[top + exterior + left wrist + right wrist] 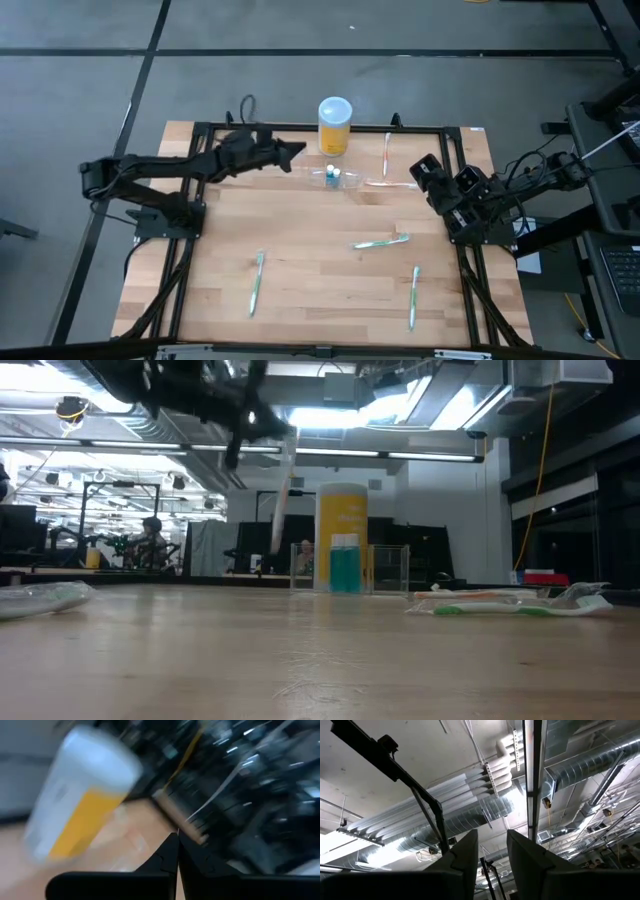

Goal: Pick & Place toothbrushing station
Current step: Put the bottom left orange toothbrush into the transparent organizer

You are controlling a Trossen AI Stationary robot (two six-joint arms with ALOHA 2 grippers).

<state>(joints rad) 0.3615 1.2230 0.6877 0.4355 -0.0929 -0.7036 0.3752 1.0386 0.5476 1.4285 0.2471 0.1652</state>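
Wooden planks make up your desk (320, 270), framed by dark rails, with grey floor around it in the high view. Your left arm reaches in from the left edge toward the far middle, and the left gripper (296, 152) hangs above the desk close to the yellow container (334, 125). In the left wrist view its jaws are pressed together at the tips, pinching a thin pale toothbrush (283, 490) that hangs down tilted in the low view. Your right arm waits folded at the right edge, the right gripper (492, 851) tipped up at the ceiling with its jaws spread apart and nothing between them.

You'll find the yellow container with its white lid upright near the far edge, in the middle. Just in front of it stands the toothbrushing station (340, 178), a clear holder with two small teal items inside. Other toothbrushes lie flat on the desk: two near the far right corner (387, 152), one right of centre (382, 241), and two toward the near edge (256, 281) (414, 296).
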